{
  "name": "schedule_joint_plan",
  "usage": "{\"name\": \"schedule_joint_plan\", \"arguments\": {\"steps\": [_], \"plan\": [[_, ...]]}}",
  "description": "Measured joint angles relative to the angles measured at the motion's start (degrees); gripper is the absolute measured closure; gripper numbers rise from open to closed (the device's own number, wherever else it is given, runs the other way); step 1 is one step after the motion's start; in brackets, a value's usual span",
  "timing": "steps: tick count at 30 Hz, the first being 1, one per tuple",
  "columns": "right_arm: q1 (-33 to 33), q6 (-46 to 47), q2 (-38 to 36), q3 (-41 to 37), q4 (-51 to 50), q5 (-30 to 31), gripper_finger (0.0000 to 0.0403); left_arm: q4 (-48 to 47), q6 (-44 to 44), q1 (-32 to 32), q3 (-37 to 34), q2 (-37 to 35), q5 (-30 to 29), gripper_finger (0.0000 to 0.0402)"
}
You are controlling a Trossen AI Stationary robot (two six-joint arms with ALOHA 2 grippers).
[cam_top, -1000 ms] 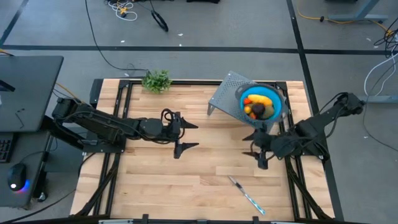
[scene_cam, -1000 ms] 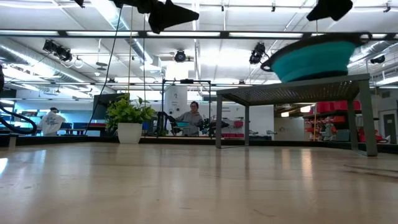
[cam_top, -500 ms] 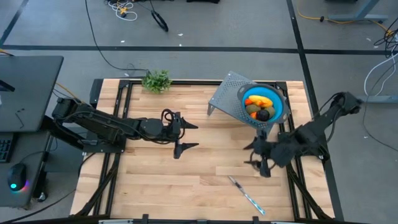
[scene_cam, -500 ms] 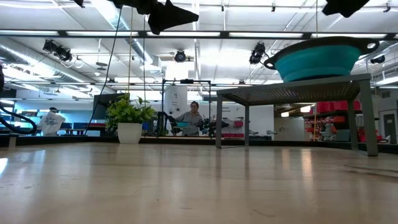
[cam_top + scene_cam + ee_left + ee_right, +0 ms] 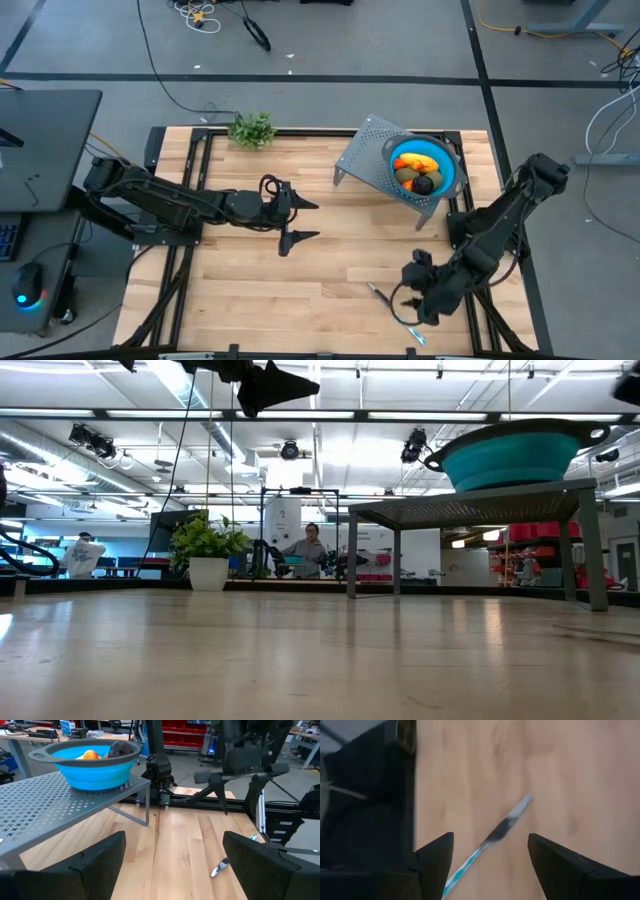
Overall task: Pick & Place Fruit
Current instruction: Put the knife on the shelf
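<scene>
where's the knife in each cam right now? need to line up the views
High view: knife on the table's near right part, half under the right gripper.
Low view: not visible.
Left wrist view: blade tip on the wood beyond the right finger.
Right wrist view: lying diagonally between the open fingers.
Shared landmark: blue bowl on the perforated metal stand.

fruit (image 5: 420,171): a small heap of pieces, all lying inside the blue bowl (image 5: 449,162) on the perforated grey stand (image 5: 365,152), at the far right of the table
yellow piece (image 5: 413,158): elongated, lying across the far side of the heap
orange-red pieces (image 5: 399,164): tiny, at the heap's left edge
olive-green ovals (image 5: 405,175): resting low in the bowl, nearer side
dark purple ball (image 5: 425,184): round, on the near side, touching the green pieces; its top shows above the bowl's rim in the left wrist view (image 5: 120,750)
</scene>
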Motion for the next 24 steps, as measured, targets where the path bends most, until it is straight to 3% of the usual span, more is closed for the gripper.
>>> {"name": "schedule_joint_plan", "arguments": {"steps": [7,14,19,24], "plan": [[1.6,9.5,5.9,0.0,6.3,-11.9,0.0138,0.0,0.4,0.0,0.0,0.0,0.2,0.0056],[1.3,9.0,11.6,0.0,7.9,-22.6,0.0138,0.2,3.1,0.0,0.0,0.0,0.2,0.0056],[-0.3,8.0,12.0,0.0,5.4,-27.2,0.0138,0.6,5.1,0.0,0.0,0.0,0.2,0.0056],[-2.9,2.4,11.6,0.0,12.2,-25.1,0.0138,1.7,7.0,0.0,0.0,0.0,0.2,0.0056]]}}
